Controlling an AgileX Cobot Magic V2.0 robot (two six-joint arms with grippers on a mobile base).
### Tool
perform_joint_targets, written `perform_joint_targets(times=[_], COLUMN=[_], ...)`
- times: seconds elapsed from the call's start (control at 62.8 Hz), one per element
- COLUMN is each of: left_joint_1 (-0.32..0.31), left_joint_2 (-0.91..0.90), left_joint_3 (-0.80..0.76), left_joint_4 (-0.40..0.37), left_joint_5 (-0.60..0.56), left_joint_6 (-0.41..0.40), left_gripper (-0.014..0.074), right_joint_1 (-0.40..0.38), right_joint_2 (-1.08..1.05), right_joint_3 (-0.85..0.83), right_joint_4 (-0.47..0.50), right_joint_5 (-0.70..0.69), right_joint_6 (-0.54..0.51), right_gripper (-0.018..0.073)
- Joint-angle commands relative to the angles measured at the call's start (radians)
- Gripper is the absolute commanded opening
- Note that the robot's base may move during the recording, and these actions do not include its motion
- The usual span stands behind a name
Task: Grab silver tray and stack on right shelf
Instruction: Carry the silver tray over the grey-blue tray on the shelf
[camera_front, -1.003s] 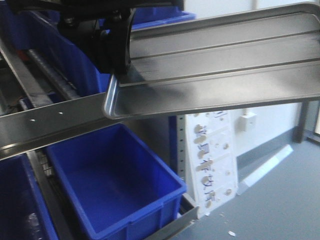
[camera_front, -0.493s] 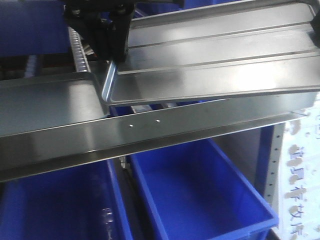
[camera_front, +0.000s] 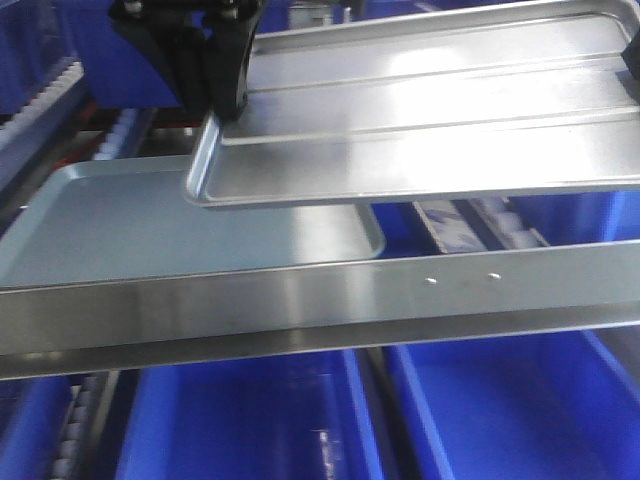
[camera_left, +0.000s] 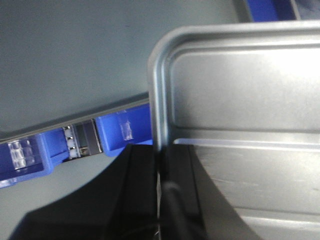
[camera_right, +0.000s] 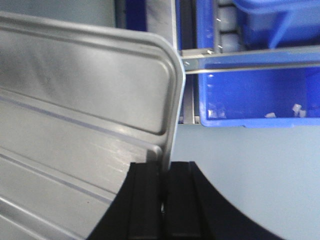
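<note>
a: what boxes can you see from here?

b: deep blue plastic bins sit under the rack. all i see in them is their blue floors. in the right wrist view, a speckled blue bin has tiny pale bits on its floor. i cannot tell what they are.

a: and that flat thing on the left?

b: that is a dull grey-green smooth tray. it lies on the rack, just behind the bar. only its plain base shows.

a: where is the shiny one?

b: the shiny steel silver tray with round corners is up in the air. it is higher than the right shelf, the steel rack level with white rollers and a wide bar with two little screws. it does not touch the bar. from here its left end covers a corner of the dull tray.

a: which way does it lie?

b: open side up, nearly flat. its long way goes left to right, along the bar. the two long bumps go the same way.

a: who holds it?

b: the left pincer pinches the rim of the left short end. the right pincer pinches the rim of the right short end.
</note>
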Motion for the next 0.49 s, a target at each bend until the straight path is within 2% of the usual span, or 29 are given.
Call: perform_joint_targets(times=[0.0,0.223,0.477], left_joint_1=[-0.009,-0.013,-0.013], left_joint_2=[-0.077,-0.168,-0.182], left_joint_3=[-0.019,-0.019,-0.019], left_joint_4=[0.112,0.118,0.118], left_joint_5=[0.132,0.131,0.136], left_joint_6=[0.073,0.079,0.075], left_gripper=[-0.0093,-0.0093,-0.0093], right_joint_1=[-0.011,-0.011,-0.011], right_joint_2=[-0.026,-0.026,-0.026], right_joint_3=[-0.034,-0.034,-0.034], right_joint_4=[-0.098,-0.098,-0.098], right_joint_5=[-0.035,-0.035,-0.035], right_joint_6=[-0.02,-0.02,-0.02], right_gripper=[0.0057,0.0057,0.0057])
